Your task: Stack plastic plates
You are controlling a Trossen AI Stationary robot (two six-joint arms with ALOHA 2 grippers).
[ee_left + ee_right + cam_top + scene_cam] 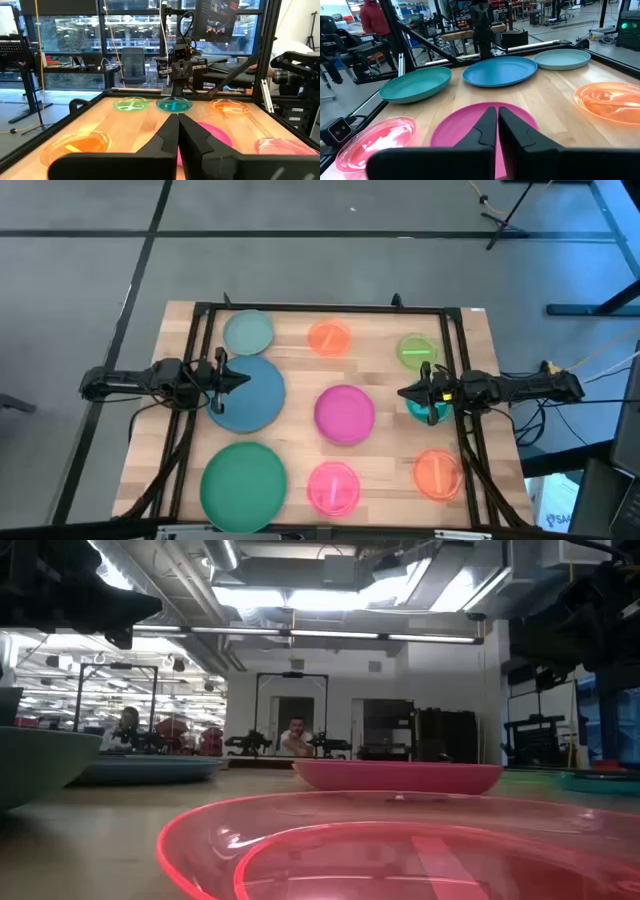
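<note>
Nine plastic plates lie flat and apart on the wooden table. On the left are a pale teal plate (248,332), a large blue plate (250,398) and a large green plate (243,485). Down the middle are an orange plate (329,337), a magenta plate (345,413) and a pink plate (333,487). On the right are a lime plate (417,350), a teal plate (428,414) and a second orange plate (437,473). My left gripper (243,380) (177,120) hangs shut above the blue plate. My right gripper (403,393) (497,112) hangs shut between the teal and magenta plates.
A black frame (320,308) runs around the tabletop, with rails along both sides. In the low view the pink plate (400,850) fills the foreground, with the magenta plate (397,775) behind it. Bare wood shows between the plates. A person sits in the room beyond the table.
</note>
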